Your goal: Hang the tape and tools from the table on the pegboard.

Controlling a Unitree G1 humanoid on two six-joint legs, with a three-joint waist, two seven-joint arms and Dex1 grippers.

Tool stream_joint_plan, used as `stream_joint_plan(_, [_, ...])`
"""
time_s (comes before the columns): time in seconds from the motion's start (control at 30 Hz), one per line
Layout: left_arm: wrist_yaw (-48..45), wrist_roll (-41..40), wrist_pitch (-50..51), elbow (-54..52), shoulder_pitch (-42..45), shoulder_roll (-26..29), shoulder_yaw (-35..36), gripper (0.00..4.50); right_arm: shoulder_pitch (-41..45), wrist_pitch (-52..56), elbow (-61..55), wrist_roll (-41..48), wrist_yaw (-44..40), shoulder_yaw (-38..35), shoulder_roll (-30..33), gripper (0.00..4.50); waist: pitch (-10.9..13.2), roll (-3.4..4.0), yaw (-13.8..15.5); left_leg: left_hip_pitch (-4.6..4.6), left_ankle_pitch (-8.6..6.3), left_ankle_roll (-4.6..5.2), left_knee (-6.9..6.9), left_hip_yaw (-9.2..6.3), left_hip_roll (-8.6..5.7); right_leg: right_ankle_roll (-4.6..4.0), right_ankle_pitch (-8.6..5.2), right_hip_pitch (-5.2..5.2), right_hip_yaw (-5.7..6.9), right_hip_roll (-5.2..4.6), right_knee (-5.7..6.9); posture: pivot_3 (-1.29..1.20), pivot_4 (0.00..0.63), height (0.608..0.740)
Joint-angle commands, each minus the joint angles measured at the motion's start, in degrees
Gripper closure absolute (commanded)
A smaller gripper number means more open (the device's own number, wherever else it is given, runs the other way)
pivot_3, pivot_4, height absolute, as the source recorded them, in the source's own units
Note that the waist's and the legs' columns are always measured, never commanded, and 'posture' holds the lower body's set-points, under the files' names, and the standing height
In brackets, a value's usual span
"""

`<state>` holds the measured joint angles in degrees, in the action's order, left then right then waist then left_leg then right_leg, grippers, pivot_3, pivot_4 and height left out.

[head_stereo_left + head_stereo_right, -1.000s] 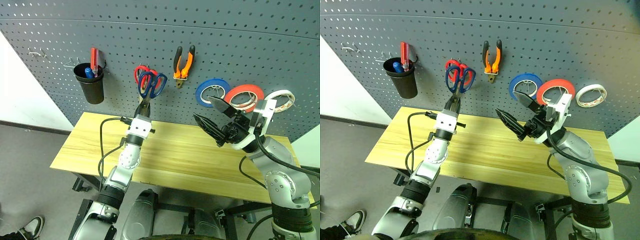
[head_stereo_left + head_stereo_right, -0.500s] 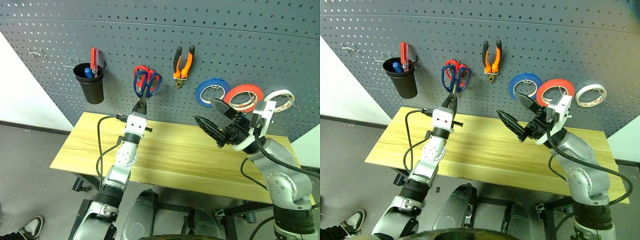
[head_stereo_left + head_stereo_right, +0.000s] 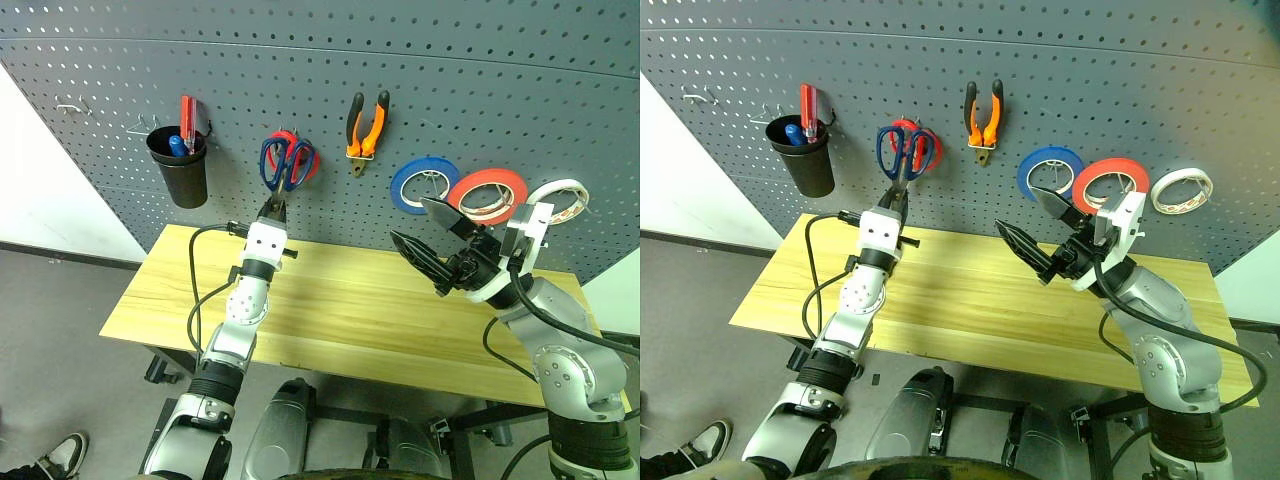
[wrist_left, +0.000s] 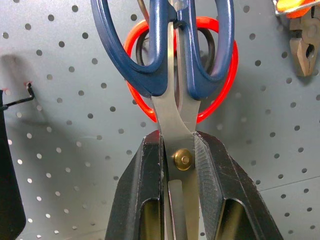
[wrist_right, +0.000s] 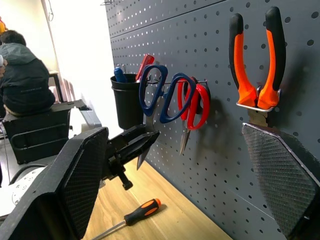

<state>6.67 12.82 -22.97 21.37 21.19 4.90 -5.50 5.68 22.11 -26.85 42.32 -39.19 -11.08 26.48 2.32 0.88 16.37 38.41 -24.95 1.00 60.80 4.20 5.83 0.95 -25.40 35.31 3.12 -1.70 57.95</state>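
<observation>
- no brand, label or writing can be read on any item.
- the left tool [image 3: 271, 207] is raised toward the pegboard [image 3: 420, 80], arm stretched forward and up, closed on the steel blades of the blue-handled scissors [image 3: 284, 163]; their handles stand up against the board, right in front of the red-handled scissors [image 4: 220, 85].
- the right tool [image 3: 432, 238] hangs above the bench [image 3: 340, 310], its two fingers spread wide, holding nothing, pointing toward the left arm.
- the orange-handled pliers [image 3: 367, 124] hang on a hook.
- the red-orange tape [image 3: 488, 194] hangs between a blue roll [image 3: 424, 182] and a pale roll [image 3: 563, 198].
- a small orange-and-black screwdriver [image 5: 131, 216] lies on the bench close to the board.
</observation>
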Motion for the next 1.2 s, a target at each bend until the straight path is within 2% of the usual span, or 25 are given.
stream_joint_plan(0.03, [0.3, -0.6, -0.9, -0.4, 2.3, 0.3, 1.1, 3.95, 0.2, -1.1, -1.9, 0.3, 0.1, -1.6, 0.7, 0.0, 0.0, 0.0, 0.0, 0.0, 0.0, 0.0, 0.0, 0.0, 0.0, 0.0, 0.0, 0.0, 0.0, 0.0, 0.0, 0.26, 0.059, 0.629])
stream_joint_plan(0.73, [0.9, -2.1, 0.3, 7.8, 7.2, 0.0, 2.5, 3.96, 0.4, -1.3, -1.6, -0.4, 0.5, -1.4, 0.7, 0.0, 0.0, 0.0, -0.1, 0.0, 0.0, 0.0, 0.0, -0.01, 0.0, 0.0, 0.0, 0.0, 0.0, 0.0, 0.01, 0.26, 0.055, 0.629])
stream_joint_plan(1.13, [2.4, -1.5, 1.0, 7.2, 5.7, 0.3, 2.5, 0.01, -0.1, -1.3, -1.4, -0.9, 0.4, -1.1, 0.5, 0.0, 0.0, 0.0, -0.1, 0.0, 0.0, 0.0, 0.0, -0.01, 0.0, 0.0, 0.0, -0.01, 0.0, 0.0, 0.01, 0.26, 0.057, 0.629])
stream_joint_plan(1.2, [2.3, -1.5, 1.0, 6.9, 5.4, 0.4, 2.4, 0.01, -0.3, -1.3, -1.3, -1.0, 0.3, -1.1, 0.6, 0.0, 0.0, 0.0, -0.1, 0.0, 0.0, 0.0, 0.0, -0.01, 0.0, 0.0, 0.0, -0.01, 0.0, 0.0, 0.01, 0.26, 0.058, 0.629])
